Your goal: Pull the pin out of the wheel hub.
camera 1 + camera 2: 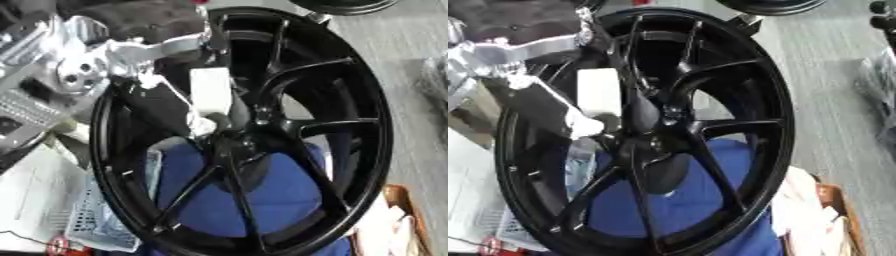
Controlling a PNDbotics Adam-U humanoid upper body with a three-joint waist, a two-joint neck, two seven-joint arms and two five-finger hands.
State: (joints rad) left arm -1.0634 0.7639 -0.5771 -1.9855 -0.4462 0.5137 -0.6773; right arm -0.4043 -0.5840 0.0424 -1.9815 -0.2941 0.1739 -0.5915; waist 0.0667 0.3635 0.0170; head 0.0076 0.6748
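Left hand at the hub, reaching for the pin.
Left hand (199,122) beside wheel hub (236,142); its grip cannot be told; next, likely a straight pull outward.

The wheel (350,130) is shiny black all over, rim and spokes. Behind the spokes there is a deep blue cloth (280,195). A plain white block (211,92) sits near the middle of the wheel. The left hand (140,52) is silver and black, with a small white tip. The floor (833,90) is grey with thin lines. At the bottom left there is a pale basket (92,220) with a grid of tiny holes, and a little red round thing (61,246). At the bottom right, a brown box (846,220) holds whitish cloth.
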